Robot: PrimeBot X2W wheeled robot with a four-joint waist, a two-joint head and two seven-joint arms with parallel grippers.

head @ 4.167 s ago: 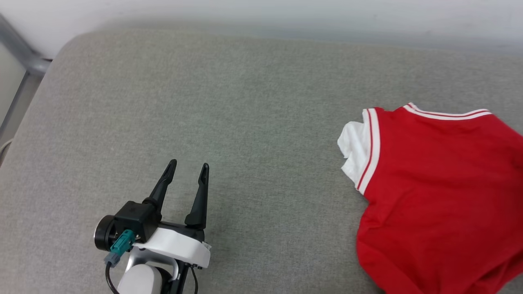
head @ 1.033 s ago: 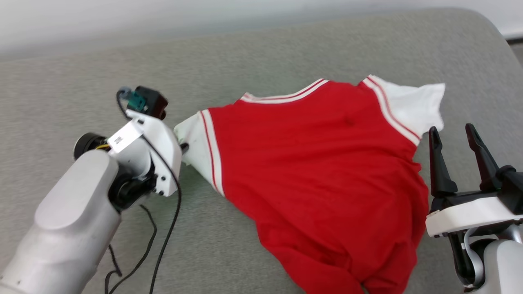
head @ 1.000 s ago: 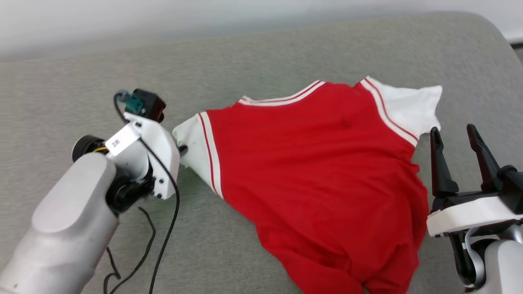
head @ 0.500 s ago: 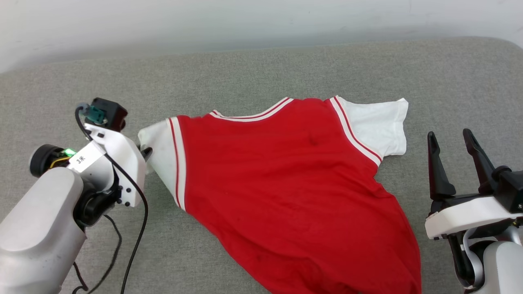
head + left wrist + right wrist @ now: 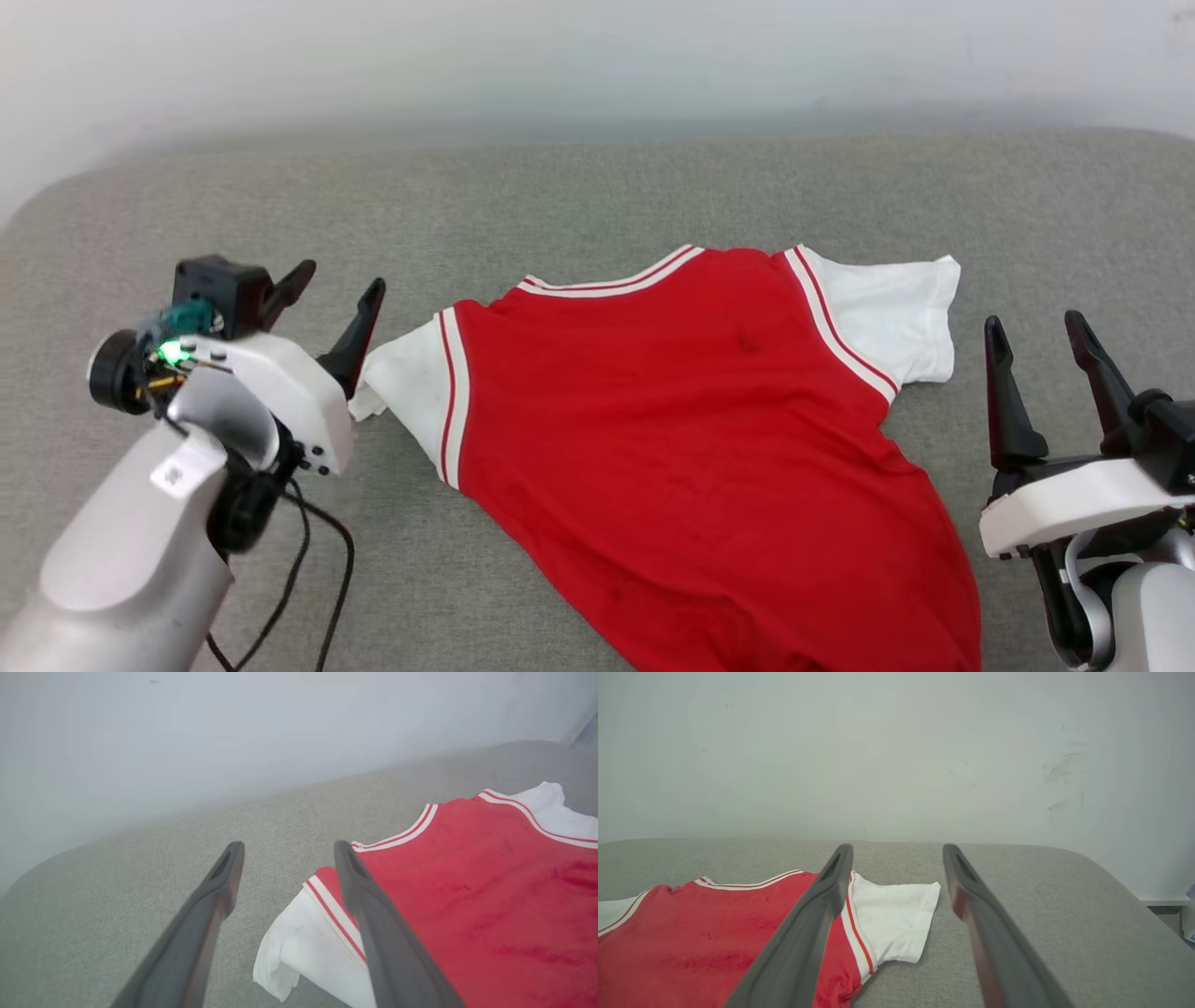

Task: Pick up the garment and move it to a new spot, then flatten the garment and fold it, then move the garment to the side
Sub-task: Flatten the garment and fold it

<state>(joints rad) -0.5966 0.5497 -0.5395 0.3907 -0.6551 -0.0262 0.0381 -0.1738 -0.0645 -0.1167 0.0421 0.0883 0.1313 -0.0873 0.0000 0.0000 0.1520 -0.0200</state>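
The garment (image 5: 691,429), a red shirt with white short sleeves and red-white striped trim, lies spread on the grey cushion (image 5: 579,196), plain red side up. In the left wrist view the garment (image 5: 467,896) lies under and right of my fingers, its left sleeve crumpled below them. My left gripper (image 5: 337,290) hangs open just left of that sleeve, above it, holding nothing. My right gripper (image 5: 1034,329) stands open at the lower right, just right of the garment's other sleeve and hem edge. The right wrist view shows the garment (image 5: 714,933) at lower left.
A pale wall (image 5: 597,56) runs along the back of the cushion. Black cables (image 5: 308,569) hang from my left forearm over the cushion's front left. Bare grey cushion surrounds the shirt on the left and back.
My left gripper has lifted back from the white left sleeve. The sleeve now lies slack on the cushion. The head camera has shifted; the right gripper has moved up and turned, still open.
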